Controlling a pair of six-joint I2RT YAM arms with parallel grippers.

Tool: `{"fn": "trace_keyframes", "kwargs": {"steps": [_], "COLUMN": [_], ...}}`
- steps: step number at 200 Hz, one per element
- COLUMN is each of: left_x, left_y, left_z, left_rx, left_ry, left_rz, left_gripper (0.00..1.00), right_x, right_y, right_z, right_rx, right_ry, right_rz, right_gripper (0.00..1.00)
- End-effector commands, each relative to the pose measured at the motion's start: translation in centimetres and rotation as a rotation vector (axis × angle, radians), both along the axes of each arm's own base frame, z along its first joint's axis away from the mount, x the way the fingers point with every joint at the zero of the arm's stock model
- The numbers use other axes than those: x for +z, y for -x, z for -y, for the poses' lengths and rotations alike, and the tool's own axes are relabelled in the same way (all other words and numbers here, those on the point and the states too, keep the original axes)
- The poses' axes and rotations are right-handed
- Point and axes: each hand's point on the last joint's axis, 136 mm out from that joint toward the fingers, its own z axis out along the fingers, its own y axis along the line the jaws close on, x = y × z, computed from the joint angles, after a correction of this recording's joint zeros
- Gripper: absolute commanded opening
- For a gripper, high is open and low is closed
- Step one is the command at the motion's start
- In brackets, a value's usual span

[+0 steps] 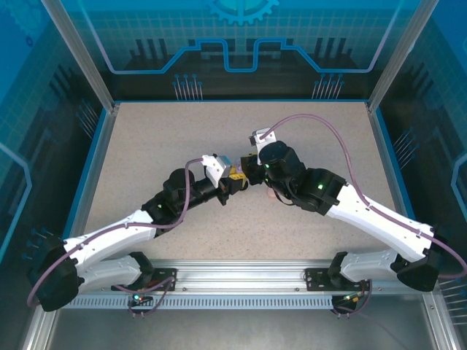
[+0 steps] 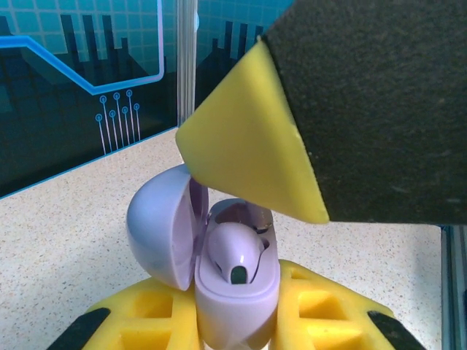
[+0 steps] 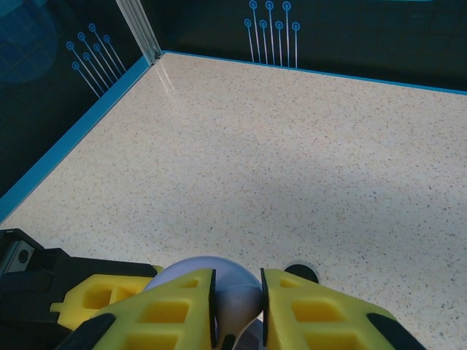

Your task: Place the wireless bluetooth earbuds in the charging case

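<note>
- The table (image 1: 146, 146): the arms meet mid-table, one steadying, one loading.
- The left gripper (image 2: 233, 317) clamps the open case (image 2: 235, 299) upright, lid (image 2: 160, 226) swung aside for access.
- The right gripper (image 3: 238, 286) hovers above, fingers nearly together, possibly pinching something.
- A lilac earbud (image 2: 235, 255) sits in the case.

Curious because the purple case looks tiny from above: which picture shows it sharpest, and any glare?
Left wrist view: lilac charging case sharp, evenly lit, earbud sitting inside. Right wrist view: table crisp, faint sheen by the corner post. Top view: case small, detail lost.
</note>
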Motion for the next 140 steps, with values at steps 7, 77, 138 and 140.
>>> {"fn": "trace_keyframes", "kwargs": {"steps": [7, 77, 138, 140], "left_x": [1.0, 0.9, 0.8, 0.8], "left_y": [0.1, -0.2, -0.1, -0.1], "left_z": [0.2, 0.0, 0.1, 0.1], "left_rx": [0.001, 0.016, 0.011, 0.01], "left_ry": [0.032, 0.028, 0.03, 0.03], "left_rz": [0.02, 0.024, 0.025, 0.025], "left_gripper": [0.04, 0.04, 0.04, 0.04], "right_x": [-0.3, -0.7, 0.9, 0.9], "right_y": [0.0, 1.2, 1.6, 1.6], "right_z": [-0.6, -1.0, -1.2, -1.2], "right_rx": [0.007, 0.056, 0.085, 0.085], "right_ry": [0.008, -0.013, -0.048, -0.046], "right_rz": [0.006, -0.04, -0.028, -0.029], "right_gripper": [0.22, 0.24, 0.38, 0.39]}}
